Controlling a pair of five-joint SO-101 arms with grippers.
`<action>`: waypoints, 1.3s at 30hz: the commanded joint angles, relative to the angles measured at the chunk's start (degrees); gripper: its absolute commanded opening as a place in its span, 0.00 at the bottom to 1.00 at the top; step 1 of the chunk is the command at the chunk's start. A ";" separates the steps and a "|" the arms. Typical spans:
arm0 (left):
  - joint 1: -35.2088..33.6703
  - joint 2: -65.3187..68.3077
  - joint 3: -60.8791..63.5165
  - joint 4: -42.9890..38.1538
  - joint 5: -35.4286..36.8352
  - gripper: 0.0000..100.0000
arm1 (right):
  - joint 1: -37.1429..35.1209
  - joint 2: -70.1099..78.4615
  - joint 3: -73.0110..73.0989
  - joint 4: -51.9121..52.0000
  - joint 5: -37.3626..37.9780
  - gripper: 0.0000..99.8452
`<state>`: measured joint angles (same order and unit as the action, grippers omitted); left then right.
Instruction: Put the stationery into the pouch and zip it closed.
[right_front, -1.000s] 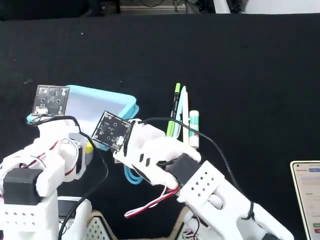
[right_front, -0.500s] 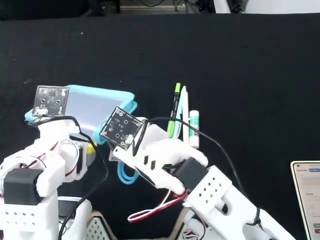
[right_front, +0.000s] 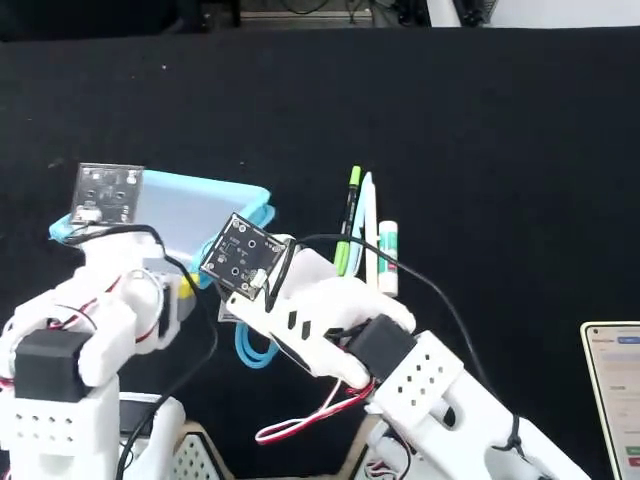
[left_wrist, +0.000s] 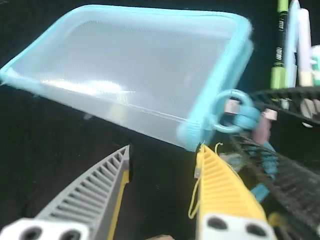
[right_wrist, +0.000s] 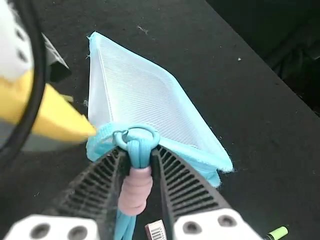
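The light-blue mesh pouch (right_front: 190, 212) lies flat at the left, also large in the left wrist view (left_wrist: 135, 65). My right gripper (right_wrist: 137, 152) is shut on the pouch's blue strap (right_wrist: 136, 150), just below the ring (right_wrist: 136, 134) at the pouch's corner, with a pink tab (right_wrist: 135, 190) between the fingers. My left gripper (left_wrist: 164, 148) is open at the pouch's near edge, and its yellow finger (left_wrist: 220, 190) sits beside that same corner. A green pen (right_front: 349, 215), a white pen (right_front: 368, 232) and a glue stick (right_front: 388, 256) lie together right of the pouch.
The blue strap's loop (right_front: 252, 350) trails on the black table under the right arm (right_front: 400, 370). A device with a lit screen (right_front: 612, 390) sits at the right edge. Open black tabletop extends behind and to the right.
The right arm has risen a little with the strap in its grip, tugging the pouch's corner. The left arm's wrist has moved slightly toward the pouch.
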<state>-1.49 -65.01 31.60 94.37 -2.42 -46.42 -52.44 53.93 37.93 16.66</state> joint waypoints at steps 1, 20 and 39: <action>5.85 0.09 -0.04 -0.88 0.88 0.22 | 0.62 -1.98 -1.54 -1.76 -0.35 0.01; 1.89 -0.35 7.08 -8.00 0.35 0.22 | 0.62 -2.07 -1.45 -1.76 -0.26 0.01; 1.89 -0.35 5.41 -7.47 3.16 0.22 | 0.62 -1.98 -1.45 -2.90 -0.26 0.01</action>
<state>-0.70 -65.27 38.37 87.60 -2.07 -46.33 -52.44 53.93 36.88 16.66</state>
